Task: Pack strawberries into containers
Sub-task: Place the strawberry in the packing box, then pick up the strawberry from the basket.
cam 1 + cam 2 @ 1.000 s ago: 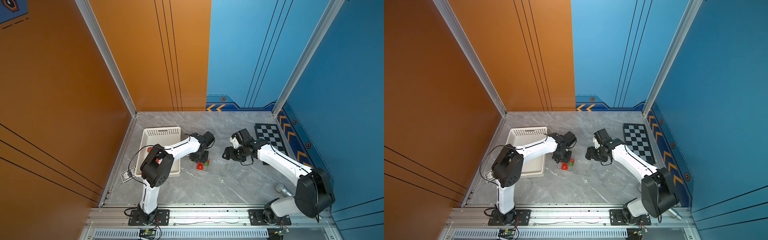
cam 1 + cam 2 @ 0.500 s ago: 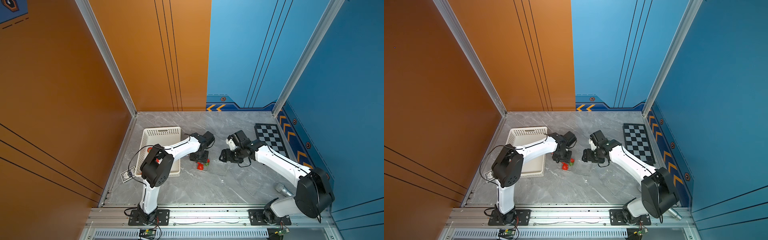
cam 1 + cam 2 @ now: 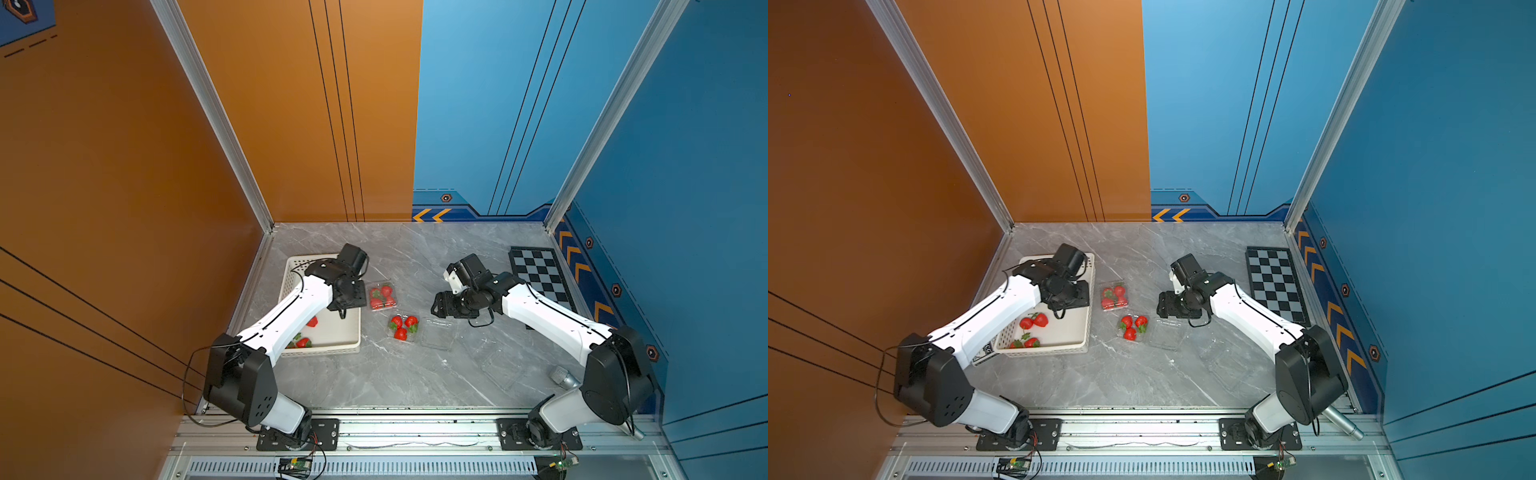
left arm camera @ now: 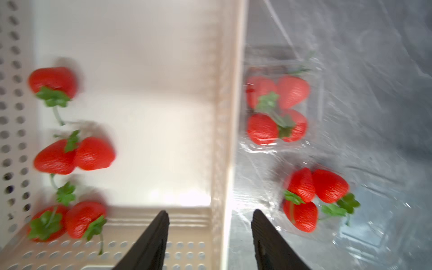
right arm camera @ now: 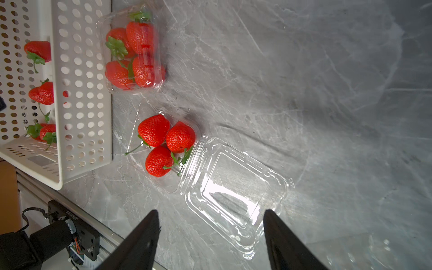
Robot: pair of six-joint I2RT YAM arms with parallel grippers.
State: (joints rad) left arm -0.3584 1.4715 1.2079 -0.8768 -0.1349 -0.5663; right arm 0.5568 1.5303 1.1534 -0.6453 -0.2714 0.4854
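Note:
Several strawberries lie in the white perforated basket. A shut clear container beside the basket holds several berries. An open container holds three strawberries, and its lid lies flat beside it. A third clear container lies empty near the right arm. My left gripper hangs open and empty over the basket's wall next to the shut container. My right gripper is open and empty just above the flat lid's edge.
A black-and-white checkerboard lies at the far right of the grey marble table. A silver cylinder rests by the right arm's base. The orange and blue walls close in the back and sides.
My left gripper has drawn back from the open container toward the basket wall and its jaws have opened wider. My right gripper has shifted slightly left toward the open lid.

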